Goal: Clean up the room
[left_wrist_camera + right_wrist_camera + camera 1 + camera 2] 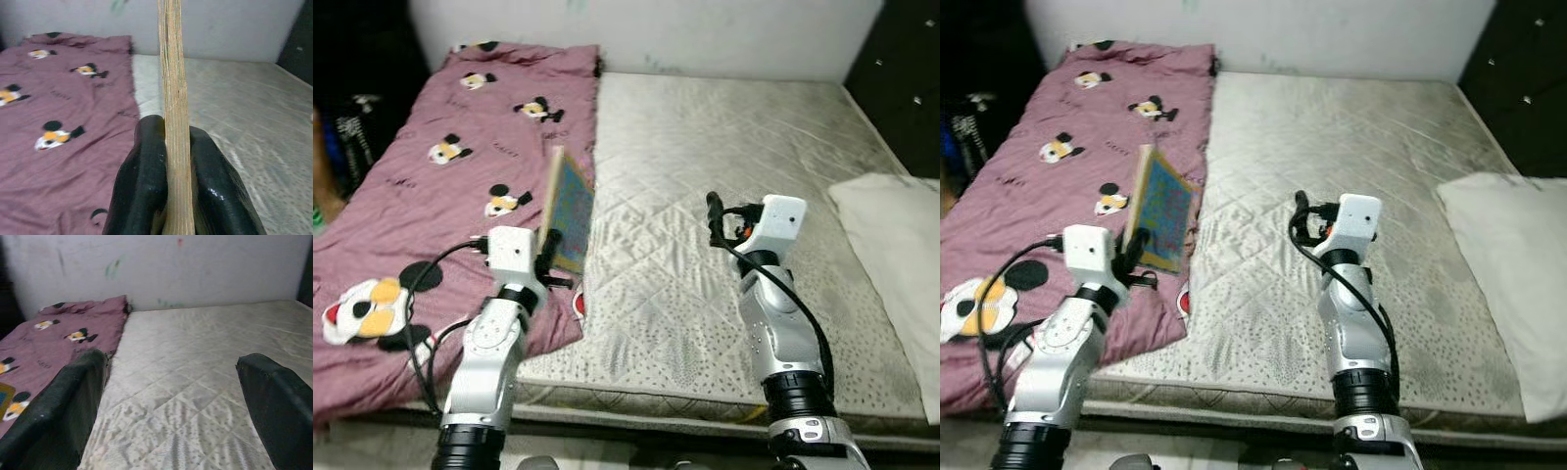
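A thin book [568, 211] stands on its edge, up in the air, left of the middle of the picture. The left gripper [546, 257] has its fingers [146, 181] pinching the book's bottom edge. Under it lies a pink blanket [431, 176] with cartoon mice, on the left side of the bed [705, 147]. The right gripper [171, 406] hangs over the bare mattress with fingers spread and nothing in them. A white pillow [901, 264] lies at the right. The book is picked up, so the tidying looks started; it has yet to be put away.

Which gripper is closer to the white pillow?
The right. The right gripper hangs open over the bare mattress, with the pillow off to its right. The left gripper is over the pink blanket, shut on a book.
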Tool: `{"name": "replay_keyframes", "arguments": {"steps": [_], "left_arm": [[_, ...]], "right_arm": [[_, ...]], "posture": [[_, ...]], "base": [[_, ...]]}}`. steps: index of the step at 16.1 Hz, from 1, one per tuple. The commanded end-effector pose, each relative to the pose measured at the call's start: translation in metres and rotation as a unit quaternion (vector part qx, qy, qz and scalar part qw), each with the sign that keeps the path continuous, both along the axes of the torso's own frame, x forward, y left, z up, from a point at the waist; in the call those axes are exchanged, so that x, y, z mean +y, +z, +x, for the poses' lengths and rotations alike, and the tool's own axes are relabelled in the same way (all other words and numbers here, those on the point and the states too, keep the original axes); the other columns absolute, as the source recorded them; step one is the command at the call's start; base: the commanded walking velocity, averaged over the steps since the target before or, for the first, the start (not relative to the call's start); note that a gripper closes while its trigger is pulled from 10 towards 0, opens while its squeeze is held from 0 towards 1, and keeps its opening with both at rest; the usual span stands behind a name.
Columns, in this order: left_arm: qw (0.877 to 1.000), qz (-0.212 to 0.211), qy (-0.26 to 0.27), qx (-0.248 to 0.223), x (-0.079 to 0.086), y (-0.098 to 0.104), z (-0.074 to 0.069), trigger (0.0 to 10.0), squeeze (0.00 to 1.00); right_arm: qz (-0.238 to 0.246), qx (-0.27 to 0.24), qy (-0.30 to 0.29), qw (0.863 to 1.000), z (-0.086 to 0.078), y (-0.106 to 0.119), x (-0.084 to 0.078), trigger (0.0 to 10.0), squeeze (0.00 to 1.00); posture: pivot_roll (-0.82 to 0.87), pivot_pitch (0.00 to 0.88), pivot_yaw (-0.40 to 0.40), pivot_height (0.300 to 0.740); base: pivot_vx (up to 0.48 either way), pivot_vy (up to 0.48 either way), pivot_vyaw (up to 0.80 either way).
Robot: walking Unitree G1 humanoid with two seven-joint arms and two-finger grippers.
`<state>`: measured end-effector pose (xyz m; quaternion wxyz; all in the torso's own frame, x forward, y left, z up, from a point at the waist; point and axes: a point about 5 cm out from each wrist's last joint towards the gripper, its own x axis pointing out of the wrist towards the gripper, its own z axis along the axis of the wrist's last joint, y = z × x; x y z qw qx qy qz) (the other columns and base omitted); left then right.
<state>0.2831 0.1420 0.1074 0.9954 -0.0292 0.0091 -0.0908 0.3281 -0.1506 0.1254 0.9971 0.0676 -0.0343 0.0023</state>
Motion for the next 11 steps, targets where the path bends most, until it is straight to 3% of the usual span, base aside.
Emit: {"name": "replay_keyframes", "arguments": {"steps": [1,7,11], "left_arm": [[1.000,-0.002,-0.001,-0.020,-0.0014,0.0080,0.0015,10.0,0.00],[1.000,-0.003,-0.002,-0.013,-0.0025,0.0055,-0.0006,10.0,0.00],[1.000,-0.005,-0.003,-0.008,-0.0037,0.0032,-0.0026,10.0,0.00]], "right_arm": [[-0.003,-0.005,0.004,1.000,0.0020,0.0030,0.0014,10.0,0.00],[-0.008,-0.007,0.006,1.000,0.0023,0.0041,0.0012,10.0,0.00],[-0.010,-0.004,0.006,1.000,0.0013,0.0030,0.0011,10.0,0.00]], "posture": [[-0.05,0.003,0.022,0.740],[-0.06,0.015,0.017,0.740],[-0.06,0.020,0.016,0.740]], "base": [[0.000,-0.345,0.00],[0.000,-0.312,0.00],[0.000,-0.277,-0.76]]}}
